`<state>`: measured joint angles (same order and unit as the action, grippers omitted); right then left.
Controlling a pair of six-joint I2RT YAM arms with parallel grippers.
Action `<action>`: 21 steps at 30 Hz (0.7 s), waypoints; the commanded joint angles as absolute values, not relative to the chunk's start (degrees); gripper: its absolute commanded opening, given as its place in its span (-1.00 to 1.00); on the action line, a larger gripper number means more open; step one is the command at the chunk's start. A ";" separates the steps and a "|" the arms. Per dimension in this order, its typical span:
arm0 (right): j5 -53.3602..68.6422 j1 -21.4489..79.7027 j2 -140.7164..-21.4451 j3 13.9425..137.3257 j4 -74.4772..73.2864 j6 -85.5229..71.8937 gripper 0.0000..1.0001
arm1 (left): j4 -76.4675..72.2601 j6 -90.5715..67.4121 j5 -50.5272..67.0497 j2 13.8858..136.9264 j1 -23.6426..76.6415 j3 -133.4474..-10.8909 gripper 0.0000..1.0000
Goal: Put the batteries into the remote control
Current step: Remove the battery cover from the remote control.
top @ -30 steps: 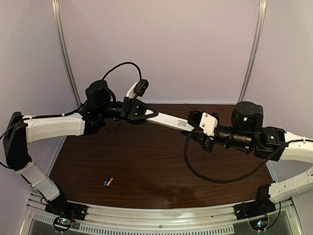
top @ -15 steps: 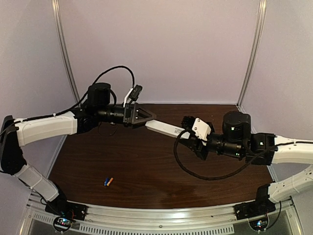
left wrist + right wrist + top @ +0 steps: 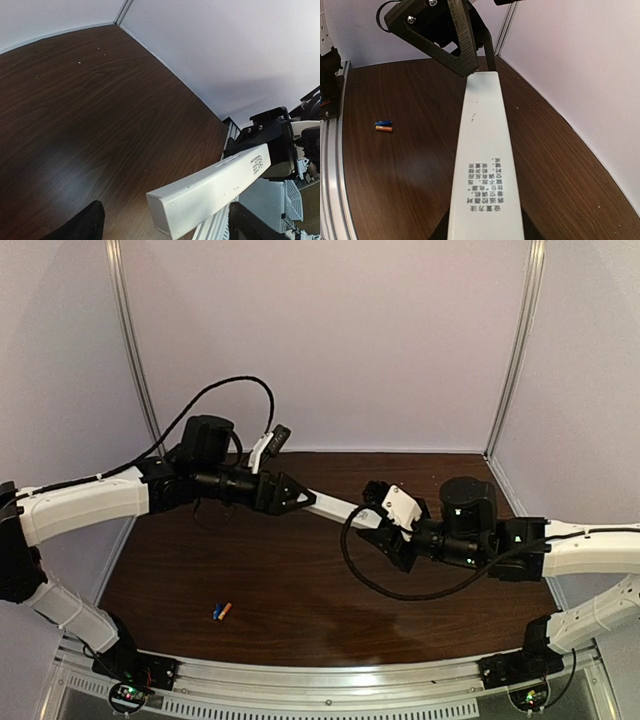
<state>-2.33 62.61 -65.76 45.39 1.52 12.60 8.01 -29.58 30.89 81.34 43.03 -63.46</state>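
Observation:
The remote control [image 3: 345,510], a slim white bar with printed text, hangs above the table, and my right gripper [image 3: 388,530] is shut on its right end. In the right wrist view the remote control [image 3: 485,150] runs away from my right gripper [image 3: 485,235] toward the left gripper [image 3: 476,62]. My left gripper [image 3: 300,495] is open, its dark fingers [image 3: 80,225] standing wide on either side of the remote control's free end [image 3: 205,195] without touching it. The batteries [image 3: 222,610], one blue [image 3: 383,122] and one orange [image 3: 384,129], lie side by side near the table's front left.
The dark wooden table [image 3: 300,580] is walled by pale panels at the back and sides. A metal rail [image 3: 330,690] runs along the near edge by the arm bases. A black cable [image 3: 370,580] loops under the right wrist.
My left gripper opened and let go of the remote control's end, and it has sunk a little. The right arm carried the remote control leftward and lower. The batteries stayed put.

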 commanded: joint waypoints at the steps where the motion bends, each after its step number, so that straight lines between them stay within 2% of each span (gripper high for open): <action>1: -1.28 62.92 -65.96 45.45 4.27 11.83 -1.00 | 9.14 -28.18 31.81 84.37 42.97 -65.52 0.62; 9: -0.18 62.85 -61.31 43.15 6.08 13.26 -1.00 | 6.13 -32.88 35.47 86.04 41.32 -63.68 -0.08; 15: -0.26 62.84 -60.16 42.75 5.20 13.73 -1.00 | 4.85 -33.44 37.94 87.14 41.05 -63.48 -0.48; 17: -0.62 62.92 -60.56 42.96 4.63 13.91 -1.00 | 4.38 -33.40 39.63 87.27 41.04 -63.46 -0.53; 21: -2.00 62.84 -62.06 43.45 3.58 14.31 -1.00 | 1.94 -34.45 41.68 86.38 41.04 -62.47 -0.23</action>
